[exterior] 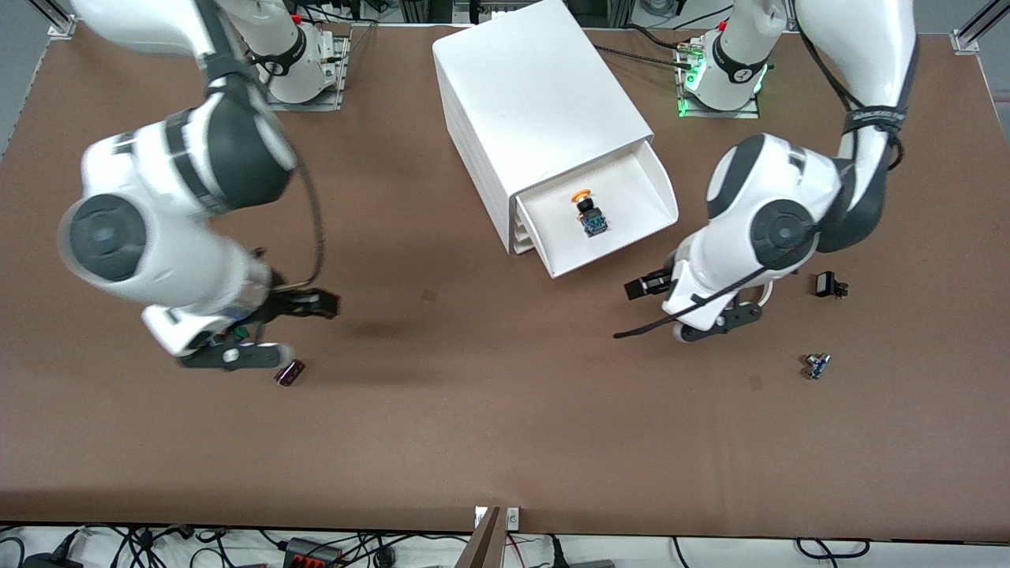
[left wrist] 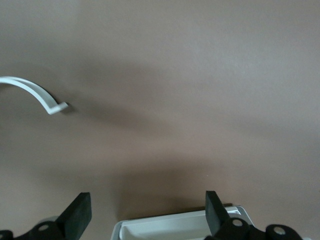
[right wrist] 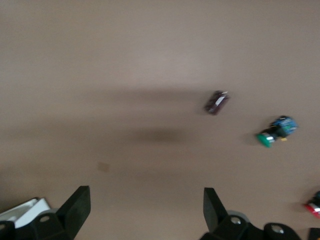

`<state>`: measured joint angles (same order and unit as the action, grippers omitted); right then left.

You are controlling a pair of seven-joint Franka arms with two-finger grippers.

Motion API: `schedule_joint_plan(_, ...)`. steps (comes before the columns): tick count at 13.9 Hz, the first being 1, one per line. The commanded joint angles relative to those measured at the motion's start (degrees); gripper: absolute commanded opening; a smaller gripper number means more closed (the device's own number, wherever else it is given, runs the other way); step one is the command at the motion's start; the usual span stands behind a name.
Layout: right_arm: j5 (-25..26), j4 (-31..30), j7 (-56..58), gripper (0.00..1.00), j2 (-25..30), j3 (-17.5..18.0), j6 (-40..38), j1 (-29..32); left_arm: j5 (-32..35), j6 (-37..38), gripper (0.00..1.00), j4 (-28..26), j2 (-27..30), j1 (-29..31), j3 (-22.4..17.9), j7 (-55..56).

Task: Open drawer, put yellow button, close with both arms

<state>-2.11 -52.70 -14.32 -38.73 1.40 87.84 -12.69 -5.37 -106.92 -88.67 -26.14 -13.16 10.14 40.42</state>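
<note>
While the drawer [exterior: 623, 209] is standing open, the yellow button [exterior: 589, 210] is lying inside; left gripper [exterior: 647, 285] and right gripper [exterior: 312, 304] are hovering over the counter [exterior: 505, 410], jaws spread, empty.

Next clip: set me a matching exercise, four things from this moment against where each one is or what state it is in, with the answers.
Things:
1. yellow button
2. drawer
3. left gripper
4. right gripper

Places or states:
A. pulled out of the cabinet, still open
B. jaws open, over bare table toward the right arm's end
C. lying inside the open tray
D. jaws open, over the table just off the drawer's front edge

Pairs: 1-C, 2-A, 3-D, 4-B
</note>
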Motion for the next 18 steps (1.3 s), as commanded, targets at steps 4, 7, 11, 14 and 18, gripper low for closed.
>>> schedule_joint_plan(4,-1.06,-0.74,4.04,1.00,2.59,0.80,-1.97,8.38,0.62,-6.63,1.00,-9.49,3.55,0.50,4.00,4.13)
schedule_joint_plan(7,-0.62,-5.62,3.95,1.00,7.94,0.09,-1.80,9.78,0.62,-6.63,1.00,-12.39,5.74,0.50,4.71,5.28)
schedule_joint_plan(11,-0.09,-17.86,4.04,1.00,19.28,0.09,0.57,12.77,0.36,-6.72,1.00,-15.83,7.07,1.03,7.96,5.46)
schedule_joint_plan(14,2.46,-25.59,7.64,1.00,26.40,0.18,3.55,14.61,0.36,-6.72,1.00,-16.71,7.95,1.03,10.77,9.92)
schedule_joint_plan(18,2.55,-27.90,13.62,1.00,30.55,0.09,4.10,16.82,0.36,-6.81,1.00,-17.50,7.95,0.68,13.76,13.54)
